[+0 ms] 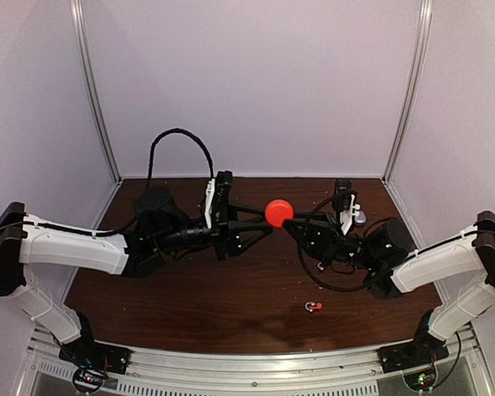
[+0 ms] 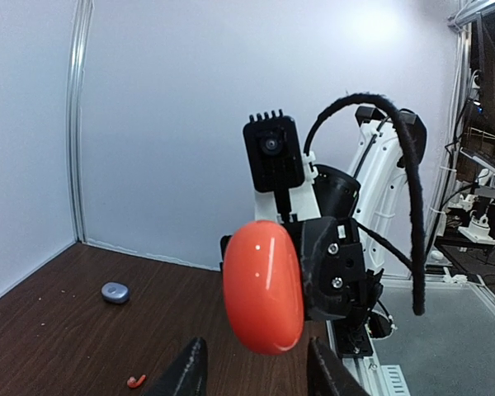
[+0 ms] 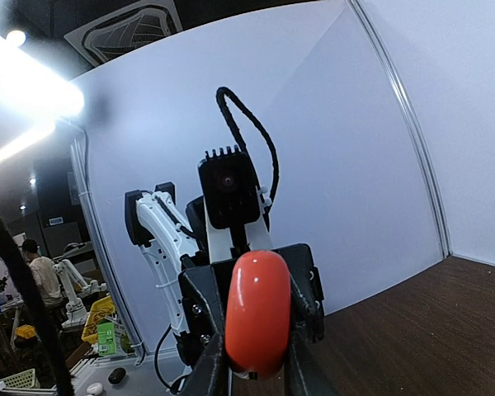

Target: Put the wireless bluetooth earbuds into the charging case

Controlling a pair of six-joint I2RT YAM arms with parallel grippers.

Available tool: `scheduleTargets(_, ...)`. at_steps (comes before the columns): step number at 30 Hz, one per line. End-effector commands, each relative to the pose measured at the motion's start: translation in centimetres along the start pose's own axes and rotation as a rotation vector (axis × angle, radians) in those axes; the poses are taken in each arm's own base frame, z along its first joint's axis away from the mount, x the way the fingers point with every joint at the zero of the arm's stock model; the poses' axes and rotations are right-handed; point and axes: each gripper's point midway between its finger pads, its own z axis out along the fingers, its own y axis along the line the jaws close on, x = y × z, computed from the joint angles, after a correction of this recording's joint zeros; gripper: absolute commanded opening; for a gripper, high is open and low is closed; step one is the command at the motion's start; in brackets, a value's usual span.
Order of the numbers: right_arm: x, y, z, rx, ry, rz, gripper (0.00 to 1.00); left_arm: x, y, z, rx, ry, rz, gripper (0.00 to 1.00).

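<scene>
The charging case [image 1: 279, 212] is a glossy red oval held in the air over the middle of the table. My right gripper [image 1: 291, 223] comes in from the right and is shut on the charging case [image 3: 257, 312], its fingers pressed on both flat sides. My left gripper [image 2: 256, 375] faces it from the left, open. Its fingertips [image 2: 188, 373] stand either side of the red case [image 2: 262, 285] and below it, with a gap to it. One red earbud [image 1: 317, 306] lies on the table beside a small silvery piece [image 1: 309, 306]. Another red piece, farther back on the table, shows in the left wrist view.
A small grey round case [image 1: 359, 219] lies on the brown table [image 1: 231, 305] at the back right, also seen as the grey case [image 2: 115, 291] in the left wrist view. White walls close in the back and both sides. A metal rail [image 1: 256, 363] runs along the near edge.
</scene>
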Motion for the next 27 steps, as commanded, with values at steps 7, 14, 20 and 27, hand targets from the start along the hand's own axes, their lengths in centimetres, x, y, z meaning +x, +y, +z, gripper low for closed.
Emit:
scheduleTargets(7, -0.14, 0.55, -0.49, -0.022, -0.02, -0.006, 0.23, -2.94, -0.8, 0.68, 0.056, -0.107, 0.008, 0.34)
scheduleTargets(14, -0.13, 0.51, -0.51, -0.02, -0.022, -0.011, 0.23, -2.94, -0.7, 1.12, 0.064, -0.108, -0.006, 0.32)
scheduleTargets(20, 0.09, 0.48, -0.78, -0.013, -0.016, -0.013, 0.24, -2.82, -0.66, 1.28, 0.063, -0.088, 0.0, 0.22)
scheduleTargets(27, 0.67, 0.2, -0.85, 0.011, 0.039, -0.039, 0.37, -2.38, -0.64, 1.25, 0.053, -0.025, 0.013, 0.08)
